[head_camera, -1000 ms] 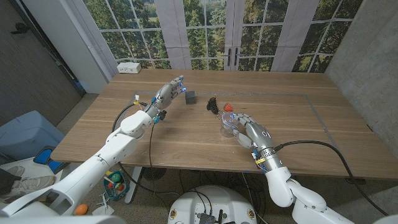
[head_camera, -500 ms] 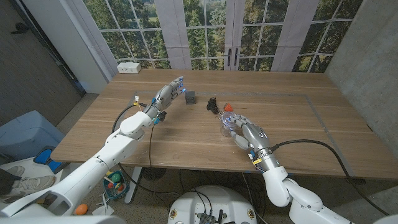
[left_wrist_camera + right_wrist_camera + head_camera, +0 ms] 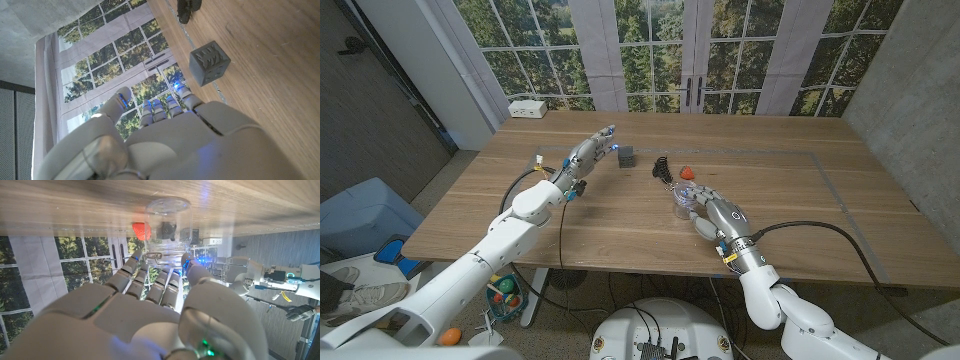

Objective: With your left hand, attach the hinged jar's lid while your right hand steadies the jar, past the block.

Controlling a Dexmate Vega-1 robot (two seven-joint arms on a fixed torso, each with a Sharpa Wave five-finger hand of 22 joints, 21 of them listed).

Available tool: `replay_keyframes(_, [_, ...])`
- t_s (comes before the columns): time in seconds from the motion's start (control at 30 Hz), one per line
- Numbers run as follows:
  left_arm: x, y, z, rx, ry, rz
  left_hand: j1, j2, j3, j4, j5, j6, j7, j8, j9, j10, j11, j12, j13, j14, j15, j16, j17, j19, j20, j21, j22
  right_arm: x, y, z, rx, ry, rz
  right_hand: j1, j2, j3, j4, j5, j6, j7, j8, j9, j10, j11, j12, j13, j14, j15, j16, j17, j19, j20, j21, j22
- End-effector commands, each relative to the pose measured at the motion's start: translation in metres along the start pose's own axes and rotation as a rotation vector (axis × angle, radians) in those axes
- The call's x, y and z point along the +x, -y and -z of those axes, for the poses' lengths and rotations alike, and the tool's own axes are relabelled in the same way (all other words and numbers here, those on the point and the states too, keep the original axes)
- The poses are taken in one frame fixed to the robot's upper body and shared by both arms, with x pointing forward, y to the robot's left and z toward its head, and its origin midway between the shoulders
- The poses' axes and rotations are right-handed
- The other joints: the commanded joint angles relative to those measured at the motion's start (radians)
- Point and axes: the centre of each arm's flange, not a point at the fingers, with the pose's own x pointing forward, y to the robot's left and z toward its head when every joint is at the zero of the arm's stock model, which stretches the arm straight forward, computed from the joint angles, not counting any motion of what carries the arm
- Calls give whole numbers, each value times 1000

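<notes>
Wooden table (image 3: 620, 215) is carrying everything. Left hand (image 3: 588, 152) is hovering far left beside the dark block (image 3: 626, 154), fingers spread, holding nothing. Right hand (image 3: 708, 208) is wrapping around the clear jar (image 3: 684, 196) at center-right, gripping it. Black object (image 3: 663, 168) is sitting just beyond the jar, red strawberry (image 3: 687, 172) beside it.

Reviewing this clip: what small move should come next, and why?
Probably carry the left hand past the grey block toward the jar's lid. It is open beside the block, holding nothing, while the right hand already has its fingers around the glass jar.
</notes>
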Motion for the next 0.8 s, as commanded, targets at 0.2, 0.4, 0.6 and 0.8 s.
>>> replay_keyframes(0.2, [-1, 14, -14, 395, -78, -12, 63, -37, -5, -90, 9, 84, -21, 15, 6, 33, -24, 3, 5, 49, -34, 5, 3, 34, 24, -4, 4, 3, -6, 3, -7, -19, -35, 10, -15, -10, 3, 5, 5, 3, 0, 3, 15, 17, -3, 4, 8, -161, 8, 3, 15, -42, -5, 3])
replay_keyframes(0.4, [-1, 25, -20, 563, -75, 5, 38, -125, -70, -84, -9, 52, -45, -5, 7, 23, -39, -4, 7, 55, -39, 2, 6, 35, 41, -8, 7, 4, -7, 5, -2, -22, -33, 14, -15, -14, 4, 5, 4, 4, -2, 3, 12, 17, -6, 5, 9, -162, 10, 4, 16, -42, -6, 4])
replay_keyframes(0.6, [-2, 42, -22, 745, -66, 24, 24, -160, -107, -79, -14, -1, -68, -15, 9, -4, -46, -13, 8, 49, -40, 0, 7, 32, 49, -10, 9, 6, -7, 5, -1, -19, -36, 17, -14, -17, 6, 5, 3, 5, -4, 3, 12, 17, -7, 5, 12, -160, 12, 4, 18, -41, -6, 4])
replay_keyframes(0.8, [-3, 58, -23, 917, -49, 41, 36, -165, -117, -82, -12, -51, -84, -17, 10, -28, -48, -17, 9, 36, -37, -3, 8, 27, 53, -11, 10, 8, -7, 6, -1, -20, -42, 19, -14, -20, 7, 5, 2, 5, -6, 3, 11, 16, -9, 5, 13, -160, 13, 5, 18, -41, -7, 4])
